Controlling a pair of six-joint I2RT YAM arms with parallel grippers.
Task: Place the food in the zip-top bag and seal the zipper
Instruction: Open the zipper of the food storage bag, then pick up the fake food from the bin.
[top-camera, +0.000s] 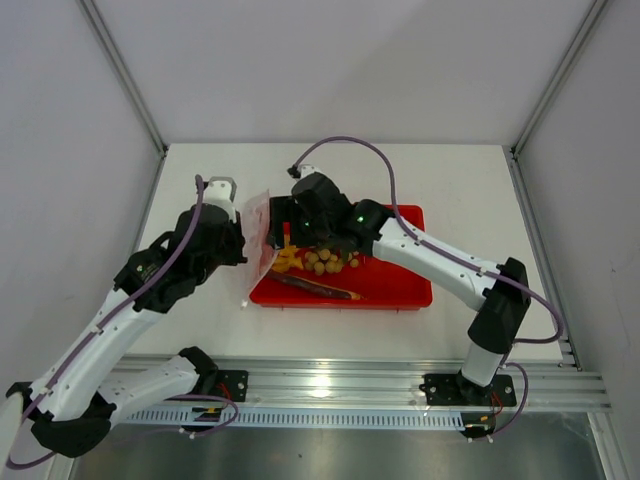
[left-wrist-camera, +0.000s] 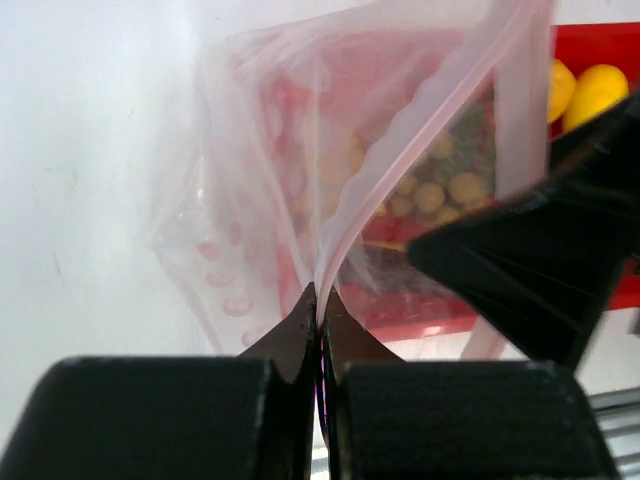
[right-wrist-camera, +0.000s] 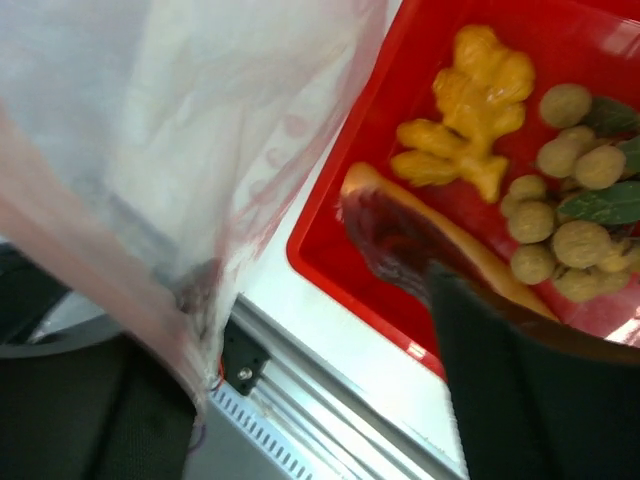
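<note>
My left hand (left-wrist-camera: 318, 300) is pinched tight on the zipper (left-wrist-camera: 400, 170) of the zip-top bag (left-wrist-camera: 290, 150), holding it upright at the left end of the red tray (top-camera: 400, 292). My right hand (top-camera: 285, 224) stands spread beside the mouth with nothing in it. The orange chunks (right-wrist-camera: 470, 110) and tan fruits (right-wrist-camera: 575, 240) lie on the tray, so I should catch the opposite lip and draw it away gently.

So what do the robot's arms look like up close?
The left arm and right arm are both white tubes joined by chunky black joints. A purple cable loops along each one. A tiny green light glows near the right wrist. The left gripper has black fingers that taper to points.
</note>
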